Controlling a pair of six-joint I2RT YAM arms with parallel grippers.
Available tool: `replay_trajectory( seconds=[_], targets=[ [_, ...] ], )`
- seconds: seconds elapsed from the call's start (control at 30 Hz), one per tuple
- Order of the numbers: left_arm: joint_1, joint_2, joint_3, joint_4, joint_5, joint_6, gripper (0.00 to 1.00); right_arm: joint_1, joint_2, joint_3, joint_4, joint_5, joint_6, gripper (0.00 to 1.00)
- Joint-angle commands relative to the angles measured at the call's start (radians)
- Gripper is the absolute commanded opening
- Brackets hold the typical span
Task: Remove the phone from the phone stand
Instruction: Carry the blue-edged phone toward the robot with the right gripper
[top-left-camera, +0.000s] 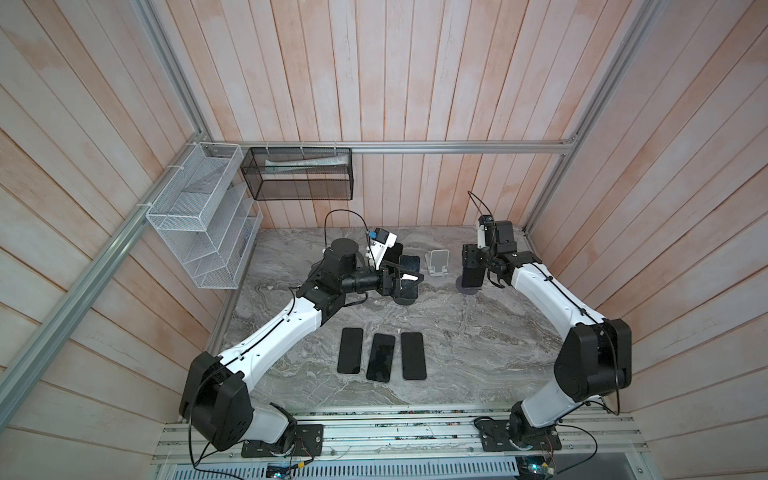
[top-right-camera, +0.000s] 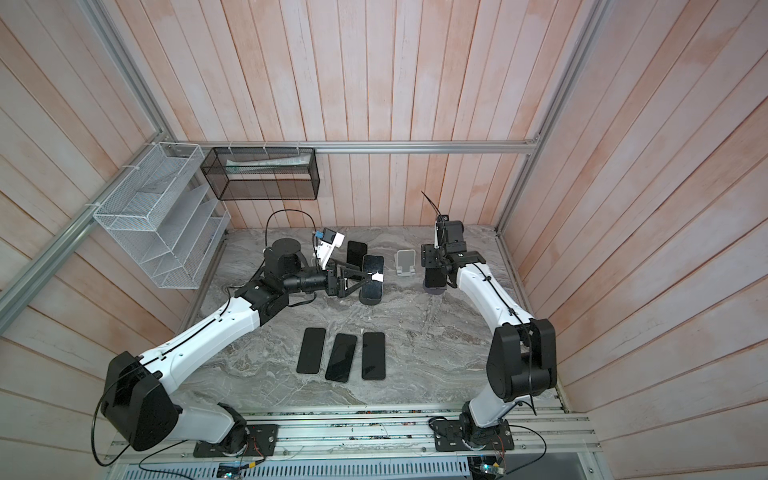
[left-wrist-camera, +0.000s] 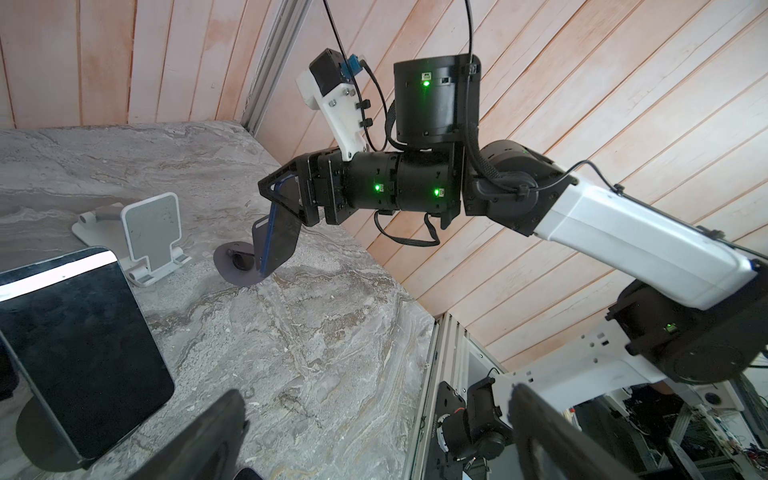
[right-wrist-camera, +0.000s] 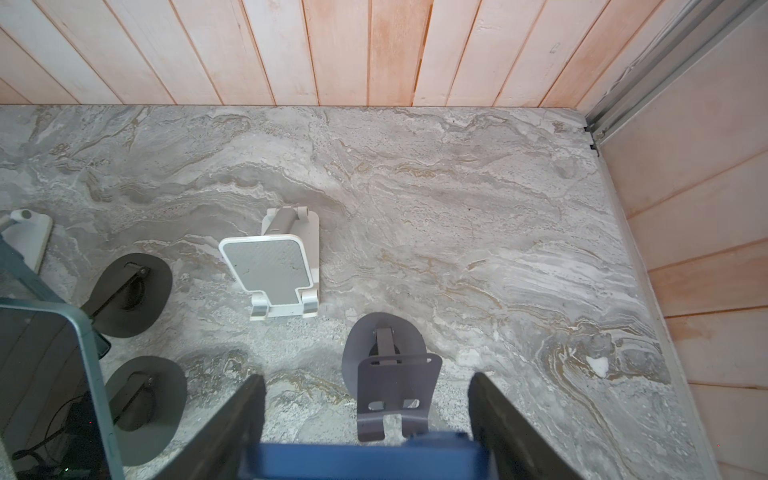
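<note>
Currently I am gripping the blue phone (right-wrist-camera: 365, 459) with my right gripper (right-wrist-camera: 365, 384), its jaws pressing on the phone's two sides near the upper end. The phone is hanging upright, right of centre in both top views, just in front of the grey phone stand (left-wrist-camera: 228, 270). Whether its lower corner is touching the stand's round base I cannot tell. Just left of that, a white stand (right-wrist-camera: 270, 266) is sitting on the marble table (right-wrist-camera: 457, 187). Further left, near the middle of both top views, my left gripper (left-wrist-camera: 378, 399) is standing wide open, holding nothing. It is hovering just beside another phone (left-wrist-camera: 83, 332), which is leaning on a black stand (left-wrist-camera: 37, 440). A further phone (top-right-camera: 356, 252) is leaning just behind. Lower in the frame, three dark phones (top-left-camera: 380, 357) are lying flat side by side, well apart from both grippers.
</note>
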Motion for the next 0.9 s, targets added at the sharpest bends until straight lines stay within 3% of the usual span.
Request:
replay_trajectory(
  seconds=[0.0, 0.2, 0.5, 0.6, 0.77, 0.87],
  targets=[
    [0.006, -0.034, -0.017, 0.011, -0.026, 0.027, 1.00, 0.004, -0.049, -0.009, 0.035, 0.040, 0.020, 0.57],
    [0.005, -0.041, -0.019, 0.011, -0.033, 0.028, 1.00, 0.043, -0.128, -0.036, 0.009, 0.058, 0.040, 0.56],
    [0.016, -0.064, -0.048, 0.029, -0.153, 0.017, 1.00, 0.124, -0.250, -0.070, -0.144, 0.105, 0.090, 0.55],
    [0.021, -0.084, -0.066, 0.024, -0.269, 0.023, 1.00, 0.153, -0.309, -0.118, -0.181, 0.069, 0.113, 0.55],
    [0.027, -0.108, -0.054, -0.095, -0.665, 0.051, 1.00, 0.231, -0.383, -0.203, -0.248, 0.049, 0.201, 0.55],
    [0.043, -0.120, -0.050, -0.112, -0.732, 0.063, 1.00, 0.271, -0.398, -0.258, -0.285, 0.073, 0.259, 0.55]
  ],
)
